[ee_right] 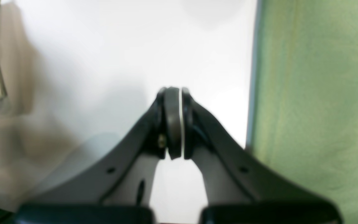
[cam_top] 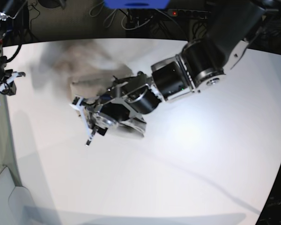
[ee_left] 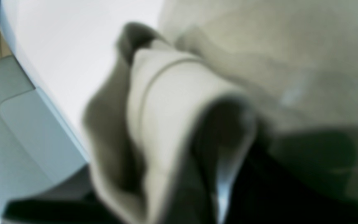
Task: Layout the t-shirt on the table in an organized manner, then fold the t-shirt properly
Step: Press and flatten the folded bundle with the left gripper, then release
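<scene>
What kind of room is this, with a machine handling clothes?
Probably a robotics lab or test workspace, not a home: two robot arms work over a large plain white table, and cables with a power strip lie behind it. The light grey-beige t-shirt looks like practice material.

I see the t-shirt (ee_left: 172, 102) as soft, matt cloth, light grey-beige, with a stitched hem line along its folded edge. The table (cam_top: 178, 164) looks smooth and white, with a faint sheen where light pools on it. My right gripper (ee_right: 173, 123) looks like black, semi-gloss plastic. The left arm's (cam_top: 196, 65) housings seem dark, glossy metal or plastic; I cannot tell which.
</scene>
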